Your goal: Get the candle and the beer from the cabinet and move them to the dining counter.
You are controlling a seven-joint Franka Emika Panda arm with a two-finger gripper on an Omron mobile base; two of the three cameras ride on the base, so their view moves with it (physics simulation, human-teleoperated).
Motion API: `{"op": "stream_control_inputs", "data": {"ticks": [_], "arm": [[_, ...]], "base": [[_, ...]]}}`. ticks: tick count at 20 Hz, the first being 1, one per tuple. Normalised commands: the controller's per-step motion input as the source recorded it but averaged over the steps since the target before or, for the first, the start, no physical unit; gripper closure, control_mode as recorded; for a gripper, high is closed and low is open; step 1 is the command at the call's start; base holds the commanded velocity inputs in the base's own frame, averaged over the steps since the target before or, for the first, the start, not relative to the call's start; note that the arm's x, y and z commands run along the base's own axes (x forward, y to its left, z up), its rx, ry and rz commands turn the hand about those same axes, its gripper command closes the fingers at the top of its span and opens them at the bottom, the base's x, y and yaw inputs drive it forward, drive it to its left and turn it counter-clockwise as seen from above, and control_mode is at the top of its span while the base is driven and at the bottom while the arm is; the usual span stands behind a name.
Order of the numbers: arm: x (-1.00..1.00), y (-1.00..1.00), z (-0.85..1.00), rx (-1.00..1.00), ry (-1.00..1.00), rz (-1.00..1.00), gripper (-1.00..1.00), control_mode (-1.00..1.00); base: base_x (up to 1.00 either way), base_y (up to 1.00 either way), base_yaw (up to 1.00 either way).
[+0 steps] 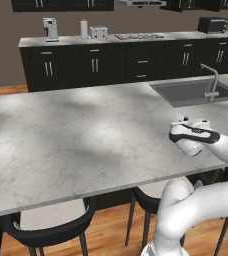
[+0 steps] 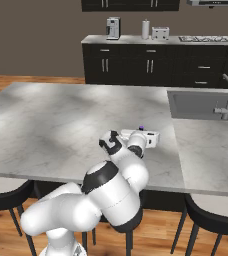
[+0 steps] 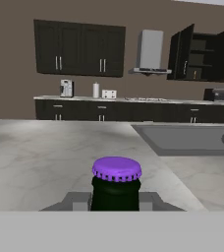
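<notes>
My gripper is shut on the beer, a dark bottle with a purple cap, held upright with a finger on each side of its neck. The hand hovers low over the dining counter near its front edge, left of the sink. The purple cap pokes up above the white hand. Whether the bottle's base touches the marble is hidden. Far off, the cabinet stands with both doors open. A small tan shape on its shelf looks like the candle.
An inset steel sink with a faucet lies to the right of the hand. Dark stools stand under the counter's near edge. The back counter carries a coffee machine, a toaster and a hob. Wide bare marble stretches left.
</notes>
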Motion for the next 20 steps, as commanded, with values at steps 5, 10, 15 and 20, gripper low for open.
{"op": "stream_control_inputs", "data": {"ticks": [5, 10, 15, 20], "arm": [[0.00, 0.00, -0.24, 0.00, 0.00, 0.00, 1.00, -1.00], [0.00, 0.00, -0.20, 0.00, 0.01, 0.00, 1.00, -1.00], [0.00, 0.00, -0.17, 0.00, 0.01, 0.00, 1.00, -1.00], [0.00, 0.00, -0.15, 0.00, 0.00, 0.00, 1.00, -1.00]], "base": [[0.00, 0.00, 0.00], [0.00, 0.00, 0.00], [0.00, 0.00, 0.00], [0.00, 0.00, 0.00]]}}
